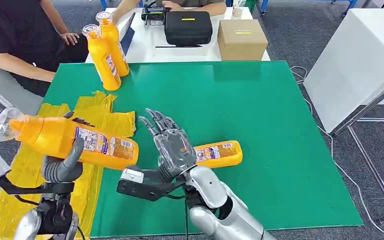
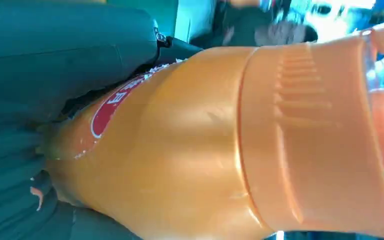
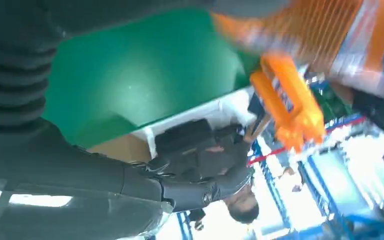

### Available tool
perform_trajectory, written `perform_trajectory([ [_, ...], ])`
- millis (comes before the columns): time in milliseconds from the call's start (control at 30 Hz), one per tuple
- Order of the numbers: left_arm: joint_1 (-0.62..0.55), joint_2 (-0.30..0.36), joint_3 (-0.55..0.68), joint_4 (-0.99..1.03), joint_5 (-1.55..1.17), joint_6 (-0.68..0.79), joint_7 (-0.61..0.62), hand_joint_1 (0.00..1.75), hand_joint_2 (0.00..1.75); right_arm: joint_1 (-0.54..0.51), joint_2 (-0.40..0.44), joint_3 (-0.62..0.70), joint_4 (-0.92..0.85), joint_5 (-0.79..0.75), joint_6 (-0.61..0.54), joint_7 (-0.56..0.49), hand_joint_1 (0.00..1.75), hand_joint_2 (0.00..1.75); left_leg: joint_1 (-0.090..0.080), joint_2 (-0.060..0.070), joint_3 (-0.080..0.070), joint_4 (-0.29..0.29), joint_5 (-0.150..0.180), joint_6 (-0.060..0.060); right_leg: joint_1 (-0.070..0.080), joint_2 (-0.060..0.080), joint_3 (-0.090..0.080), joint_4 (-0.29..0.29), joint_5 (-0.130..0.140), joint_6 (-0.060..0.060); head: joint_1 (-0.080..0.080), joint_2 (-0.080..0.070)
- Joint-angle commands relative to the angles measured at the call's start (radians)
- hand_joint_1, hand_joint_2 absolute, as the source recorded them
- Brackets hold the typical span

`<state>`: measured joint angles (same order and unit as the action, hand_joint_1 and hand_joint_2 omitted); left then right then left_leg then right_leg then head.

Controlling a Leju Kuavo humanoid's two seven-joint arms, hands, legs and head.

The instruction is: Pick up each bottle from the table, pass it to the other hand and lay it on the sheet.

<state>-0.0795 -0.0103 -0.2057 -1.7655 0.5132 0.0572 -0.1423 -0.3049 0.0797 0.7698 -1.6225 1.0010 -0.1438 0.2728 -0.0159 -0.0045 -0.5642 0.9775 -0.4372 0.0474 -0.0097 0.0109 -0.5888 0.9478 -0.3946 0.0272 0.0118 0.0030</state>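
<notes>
My left hand [image 1: 62,167] grips an orange bottle [image 1: 70,137] from below and holds it level above the yellow sheet [image 1: 102,112], its clear cap [image 1: 5,124] pointing left. Up close, the bottle [image 2: 205,150] lies against the grey hand [image 2: 55,55]. My right hand [image 1: 172,142] is open with fingers spread, just right of the bottle's base and a little apart from it. A second orange bottle [image 1: 222,152] lies on the green table [image 1: 240,100], partly behind my right hand. Two more bottles [image 1: 105,62] stand upright at the back left, also caught by the right wrist camera as orange bottles [image 3: 290,105].
A person in a black shirt [image 1: 10,30] sits at the table's back left corner, one hand [image 1: 70,37] near the upright bottles. A black case [image 1: 187,27] and a cardboard box [image 1: 241,39] sit on the white table behind. Another white table [image 1: 355,60] stands at the right.
</notes>
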Motion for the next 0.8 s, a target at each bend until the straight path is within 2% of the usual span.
perform_trajectory([
  [33, -0.069, 0.076, 0.191, 0.135, -0.329, 0.114, -0.051, 1.75, 1.75, 0.01, -0.075, -0.14, -0.144, -0.031, 0.018, -0.035, 0.0, 0.0, 0.001, -0.001, 0.002, 0.0, 0.0, -0.002, 0.001, -0.002, 0.002, 0.0, -0.001, -0.001, 0.0, 0.0],
  [67, -0.073, 0.083, 0.208, 0.14, -0.348, 0.11, -0.05, 1.75, 1.75, 0.013, -0.076, -0.145, -0.148, -0.034, 0.022, -0.042, 0.0, 0.0, 0.001, -0.002, 0.004, 0.0, -0.001, -0.004, 0.001, -0.003, 0.005, 0.0, -0.002, -0.001, 0.0, 0.0],
  [100, -0.072, 0.119, 0.211, 0.159, -0.489, 0.164, -0.053, 1.75, 1.75, 0.015, -0.075, -0.153, -0.149, -0.038, 0.026, -0.043, 0.0, 0.0, 0.001, -0.001, 0.002, 0.0, 0.0, -0.003, 0.001, -0.002, 0.003, -0.001, -0.001, -0.001, 0.0, 0.0],
  [233, -0.074, 0.138, 0.228, 0.189, -0.525, 0.168, -0.08, 1.75, 1.75, 0.013, -0.07, -0.162, -0.145, -0.041, 0.032, -0.047, 0.0, 0.0, 0.002, 0.0, 0.005, 0.0, -0.002, -0.004, 0.001, -0.001, 0.005, 0.0, -0.002, -0.001, 0.0, 0.0],
  [433, -0.229, 0.182, 0.118, 0.427, -1.096, 0.407, -0.097, 1.75, 1.75, -0.021, -0.056, -0.175, -0.17, -0.059, 0.089, -0.042, 0.0, 0.0, 0.002, -0.005, 0.004, 0.001, -0.001, -0.004, 0.001, -0.006, 0.005, 0.001, -0.003, -0.001, 0.0, 0.0],
  [500, -0.26, 0.177, 0.068, 0.521, -1.3, 0.473, -0.074, 1.75, 1.75, -0.028, -0.056, -0.172, -0.175, -0.075, 0.104, -0.051, 0.0, 0.0, 0.001, -0.005, 0.003, 0.0, 0.0, -0.003, 0.001, -0.005, 0.004, 0.0, -0.001, -0.001, 0.0, 0.0],
  [600, -0.262, 0.159, 0.044, 0.587, -1.357, 0.515, -0.075, 1.75, 1.75, -0.039, -0.051, -0.172, -0.173, -0.078, 0.112, -0.05, 0.0, 0.0, 0.0, -0.005, 0.005, -0.001, 0.0, -0.003, 0.0, -0.005, 0.005, 0.0, -0.002, -0.001, 0.0, 0.0],
  [800, -0.26, 0.164, 0.046, 0.584, -1.357, 0.517, -0.076, 1.75, 1.75, -0.037, -0.052, -0.171, -0.172, -0.078, 0.112, -0.05, 0.0, 0.0, 0.001, -0.001, 0.004, 0.0, -0.002, -0.003, 0.001, -0.002, 0.005, 0.001, -0.002, -0.001, 0.0, 0.0],
])
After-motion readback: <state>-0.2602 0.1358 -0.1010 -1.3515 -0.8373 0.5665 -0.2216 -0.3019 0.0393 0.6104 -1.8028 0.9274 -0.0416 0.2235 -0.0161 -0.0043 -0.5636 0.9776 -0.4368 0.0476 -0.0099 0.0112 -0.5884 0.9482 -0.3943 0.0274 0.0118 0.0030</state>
